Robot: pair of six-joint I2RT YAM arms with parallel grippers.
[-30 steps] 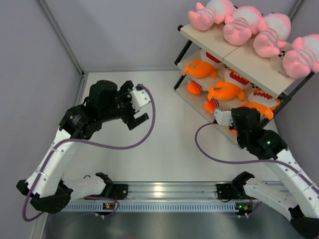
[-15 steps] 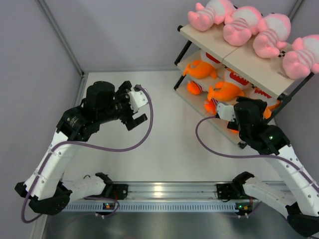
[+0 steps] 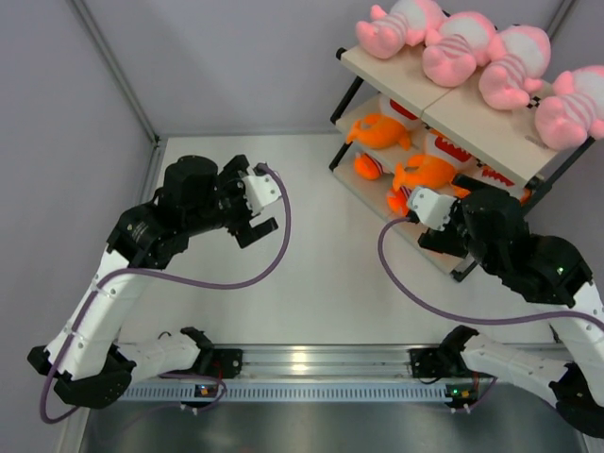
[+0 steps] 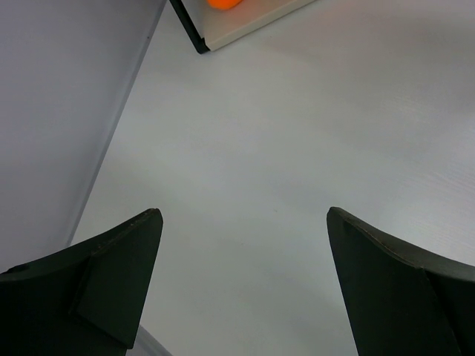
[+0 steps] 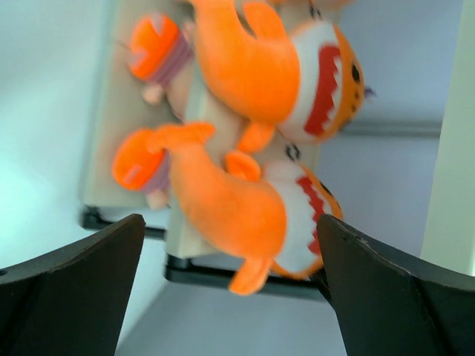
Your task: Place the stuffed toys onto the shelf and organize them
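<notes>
Toys (image 3: 451,57): four pink, at least five orange

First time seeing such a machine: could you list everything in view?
pink stuffed toys: four, pink with striped bodies, in a row on the shelf's top tier
orange stuffed toys: two seen clearly, orange with white toothy mouths, middle tier
shelf: one, cream boards on black frame, far right
table: one, white, under everything
cables: two, purple, one along each arm
arms: two, black and white, near edge
left fingers: black, open over bare table
right fingers: black, open, facing the orange toys
</notes>
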